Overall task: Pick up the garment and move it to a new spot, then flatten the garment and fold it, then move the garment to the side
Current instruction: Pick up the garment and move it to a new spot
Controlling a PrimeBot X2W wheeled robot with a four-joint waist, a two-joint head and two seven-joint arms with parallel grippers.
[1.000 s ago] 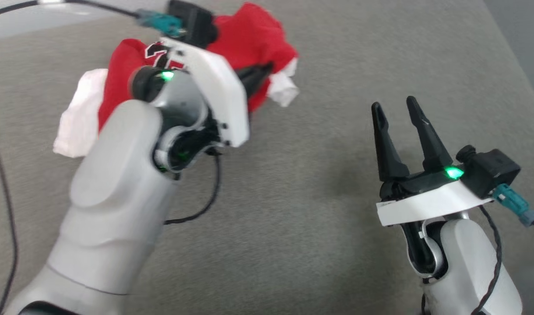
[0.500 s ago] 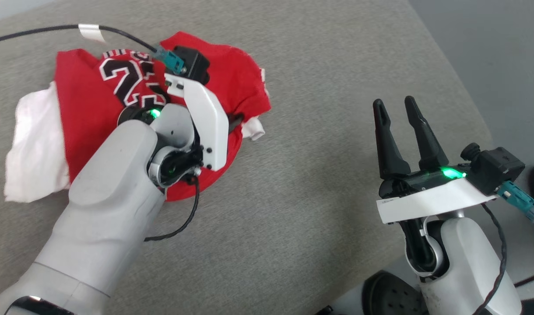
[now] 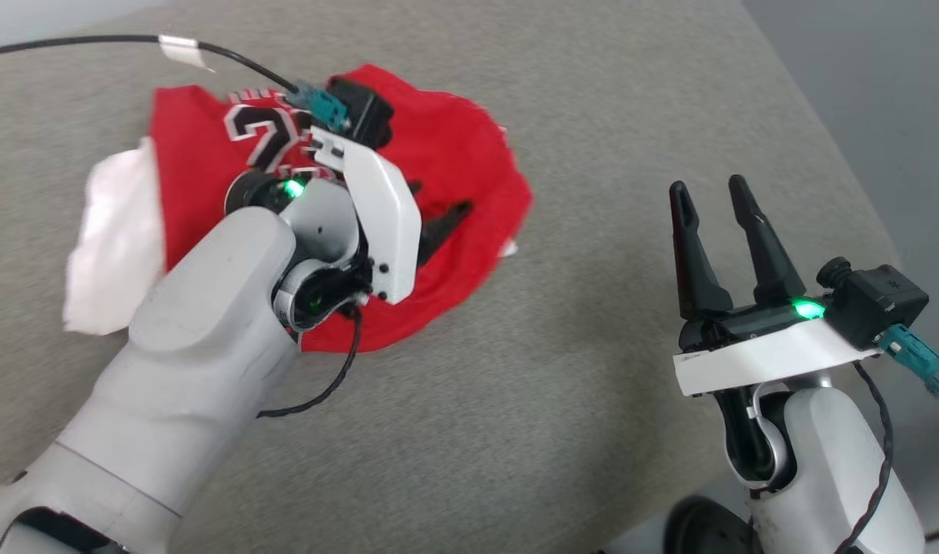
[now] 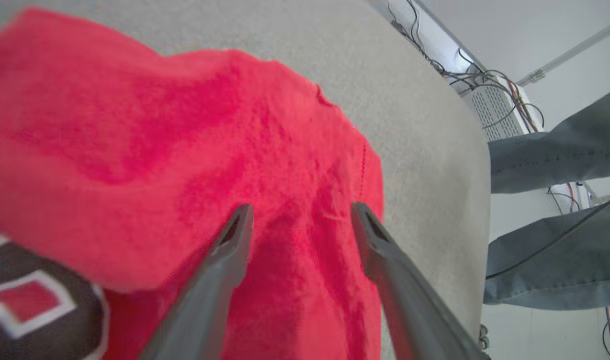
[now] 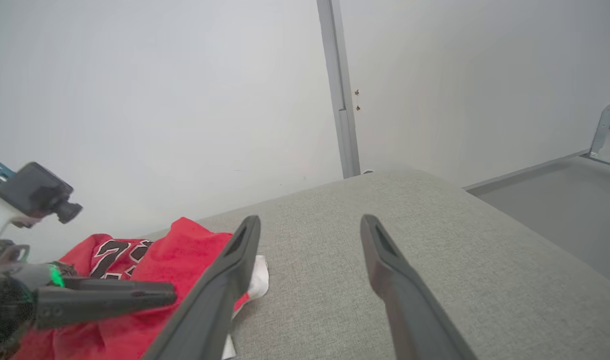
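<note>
Over the crumpled red jersey (image 3: 454, 154), left gripper (image 3: 440, 198) is held with jaws spread wide, nothing gripped, jersey is laid on a grey fabric surface (image 3: 562, 400), right gripper (image 3: 707, 186) is held well apart to the jersey's right, jaws open

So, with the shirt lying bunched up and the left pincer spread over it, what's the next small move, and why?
Probably lift the left pincer straight up, clear of the shirt. Its fingers stand apart, pinching no cloth, and the shirt lies rumpled on the grey cushion, not yet flat. The right pincer hangs open to the side, free to help flatten.
</note>
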